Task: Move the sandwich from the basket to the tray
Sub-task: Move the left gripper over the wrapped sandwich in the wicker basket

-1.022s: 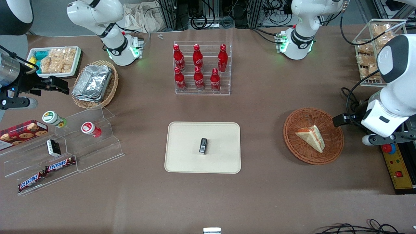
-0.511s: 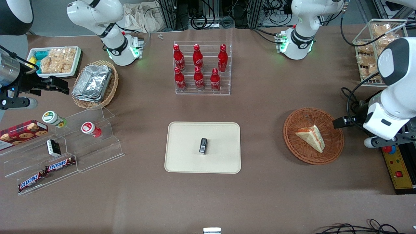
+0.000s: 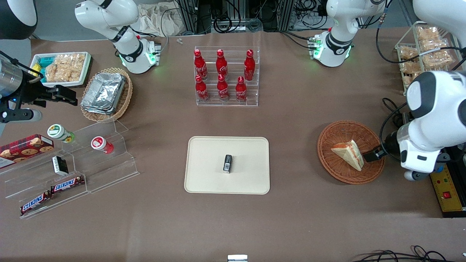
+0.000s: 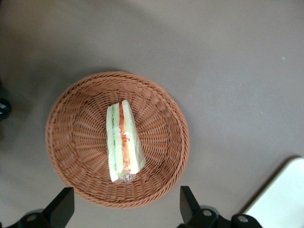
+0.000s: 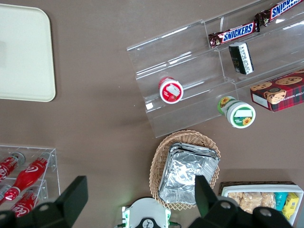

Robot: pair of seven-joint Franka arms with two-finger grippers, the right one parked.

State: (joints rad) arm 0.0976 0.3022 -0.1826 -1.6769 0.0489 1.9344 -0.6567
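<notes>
The sandwich (image 3: 349, 153) lies in the round reddish-brown basket (image 3: 327, 138), its red, orange and green layers showing (image 4: 123, 142). My gripper (image 3: 372, 155) hangs over the basket's rim on the side toward the working arm's end of the table, high above the table. In the left wrist view the gripper (image 4: 126, 209) is open and holds nothing, with its black fingers (image 4: 64, 206) spread wide above the basket (image 4: 71, 123) edge. The cream tray (image 3: 204, 156) lies mid-table, toward the parked arm from the basket, and one corner of the tray (image 4: 285, 199) shows in the wrist view.
A small black item (image 3: 227, 163) sits on the tray. A clear rack of red bottles (image 3: 226, 76) stands farther from the front camera. A wire basket of snack bags (image 3: 424, 47) and a yellow control box (image 3: 446, 189) lie near the working arm.
My gripper has come down, with hardly any sideways movement, and is still well above the basket. The sandwich has not moved.
</notes>
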